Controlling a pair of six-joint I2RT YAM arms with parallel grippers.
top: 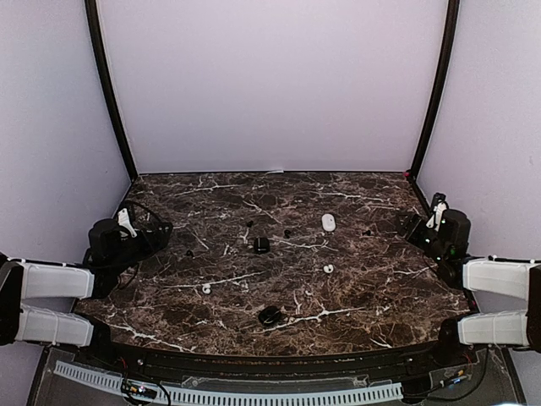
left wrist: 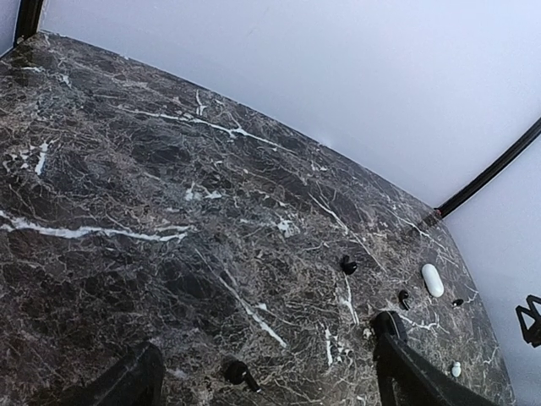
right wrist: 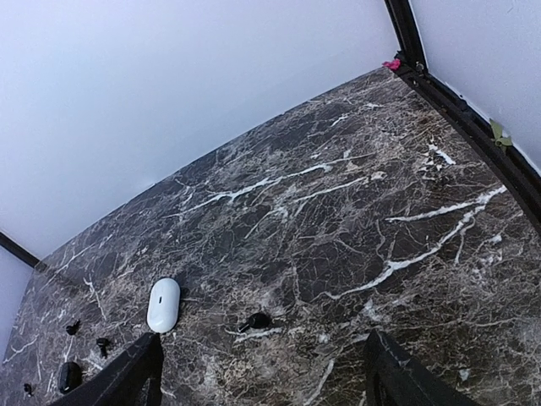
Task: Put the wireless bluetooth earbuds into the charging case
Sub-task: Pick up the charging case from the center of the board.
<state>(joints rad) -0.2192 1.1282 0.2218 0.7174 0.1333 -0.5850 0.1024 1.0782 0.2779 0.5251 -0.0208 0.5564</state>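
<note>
Though tiny, black earbuds barely distinct

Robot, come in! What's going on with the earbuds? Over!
Left gripper open, empty. Right gripper open, empty. Buds loose on table, white case nearby. Nothing seen blocking. Over.
</note>
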